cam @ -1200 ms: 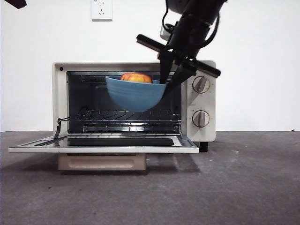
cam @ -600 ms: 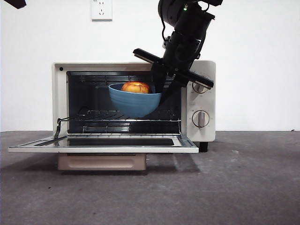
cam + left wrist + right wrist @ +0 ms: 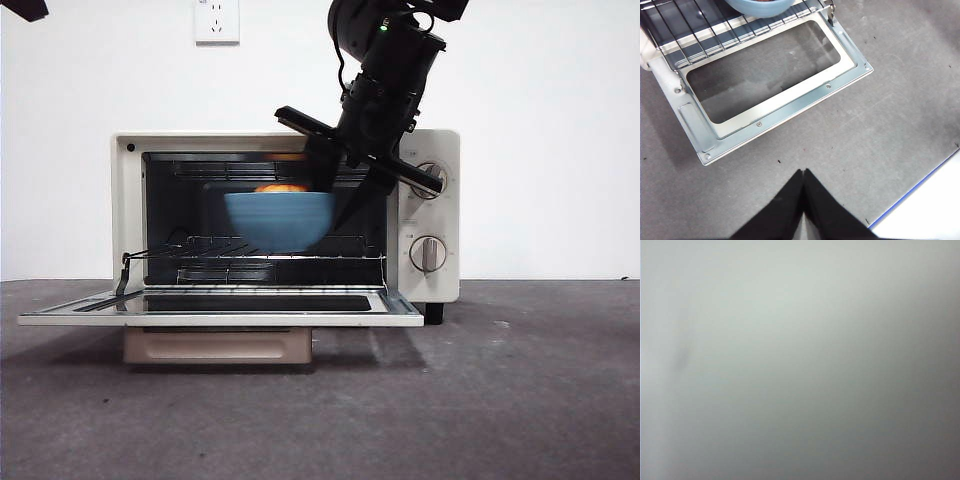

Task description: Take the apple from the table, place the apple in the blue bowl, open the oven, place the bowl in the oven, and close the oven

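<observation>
The blue bowl (image 3: pixel 278 220) sits level inside the oven (image 3: pixel 128 210), at or just above its wire rack (image 3: pixel 250 245). The apple (image 3: pixel 281 188) is in the bowl, only its top showing. My right gripper (image 3: pixel 342 195) is opening at the bowl's right rim. I judge this to be step 4. Next I back out over the open door (image 3: pixel 220 310). My left gripper (image 3: pixel 803 172) waits over the table (image 3: pixel 500 400), jaws together.

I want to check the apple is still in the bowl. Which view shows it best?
The front view: the apple peeks above the blue bowl's rim inside the oven. The left wrist view shows only the bowl's edge; the right wrist view is blank.
</observation>
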You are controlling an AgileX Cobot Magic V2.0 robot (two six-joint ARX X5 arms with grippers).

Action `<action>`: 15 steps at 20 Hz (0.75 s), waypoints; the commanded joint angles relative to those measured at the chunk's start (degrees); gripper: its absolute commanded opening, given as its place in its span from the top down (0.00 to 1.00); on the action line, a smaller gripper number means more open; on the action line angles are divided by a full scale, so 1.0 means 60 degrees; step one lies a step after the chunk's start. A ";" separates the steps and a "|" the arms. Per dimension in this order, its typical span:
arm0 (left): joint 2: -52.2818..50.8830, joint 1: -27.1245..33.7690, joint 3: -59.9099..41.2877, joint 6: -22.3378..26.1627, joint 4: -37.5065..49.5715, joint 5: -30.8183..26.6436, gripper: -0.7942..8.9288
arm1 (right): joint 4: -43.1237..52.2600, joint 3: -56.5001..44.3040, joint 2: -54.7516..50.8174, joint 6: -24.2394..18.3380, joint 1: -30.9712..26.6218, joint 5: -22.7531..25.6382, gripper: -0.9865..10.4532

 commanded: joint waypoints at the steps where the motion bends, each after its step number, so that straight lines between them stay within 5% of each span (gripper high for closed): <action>1: 0.0095 -0.0047 0.0091 0.0080 0.0055 -0.0018 0.91 | 0.0113 0.0222 0.0277 -0.0117 0.0084 -0.0011 0.78; 15: 0.0095 -0.0047 0.0091 0.0080 0.0077 -0.0018 0.91 | -0.0401 0.0222 -0.0918 -0.1169 0.0080 0.0058 0.78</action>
